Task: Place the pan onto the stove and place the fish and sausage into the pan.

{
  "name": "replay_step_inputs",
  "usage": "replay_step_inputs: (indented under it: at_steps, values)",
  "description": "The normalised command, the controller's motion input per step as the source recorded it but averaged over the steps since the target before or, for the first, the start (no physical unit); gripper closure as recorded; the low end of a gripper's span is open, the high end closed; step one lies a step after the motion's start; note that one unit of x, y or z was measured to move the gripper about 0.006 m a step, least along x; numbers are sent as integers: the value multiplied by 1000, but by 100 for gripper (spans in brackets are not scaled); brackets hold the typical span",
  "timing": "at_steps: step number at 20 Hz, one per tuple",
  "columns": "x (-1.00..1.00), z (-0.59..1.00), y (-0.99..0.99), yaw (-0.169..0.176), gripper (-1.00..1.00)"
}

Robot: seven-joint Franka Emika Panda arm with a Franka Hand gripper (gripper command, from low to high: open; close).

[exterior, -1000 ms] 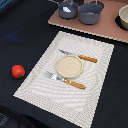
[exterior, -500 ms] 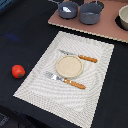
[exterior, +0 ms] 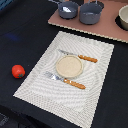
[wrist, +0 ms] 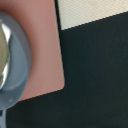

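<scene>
The blue-grey pan [exterior: 68, 9] stands on the pinkish-brown stove [exterior: 105, 29] near the corner at the exterior view's left, with a small pale spot inside it. The red tomato [exterior: 18, 71] lies on the dark table at the exterior view's left, far from the stove. I cannot make out the fish. The wrist view shows a round blue-grey vessel [wrist: 17, 60], which looks like the pan, on the stove [wrist: 45, 50] beside the stove's corner. The gripper's fingers show in neither view.
A larger grey pot [exterior: 91, 12] stands beside the pan on the stove, and another round vessel [exterior: 123, 19] at the exterior view's right edge. A pale striped placemat [exterior: 95, 60] holds a round plate [exterior: 68, 66], a knife [exterior: 80, 56] and a fork [exterior: 67, 81].
</scene>
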Motion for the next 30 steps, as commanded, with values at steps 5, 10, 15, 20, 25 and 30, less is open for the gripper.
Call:
replay_step_inputs:
  at_steps: [5,10,15,20,25,30]
  values:
    - [33,0,-1000,0,-100]
    - [39,0,-1000,0,-100]
    - [58,-15,-986,0,-100]
    - [17,-147,-896,-18,-100]
    - [0,-258,-726,-77,-100]
    - [0,-431,-660,-99,-100]
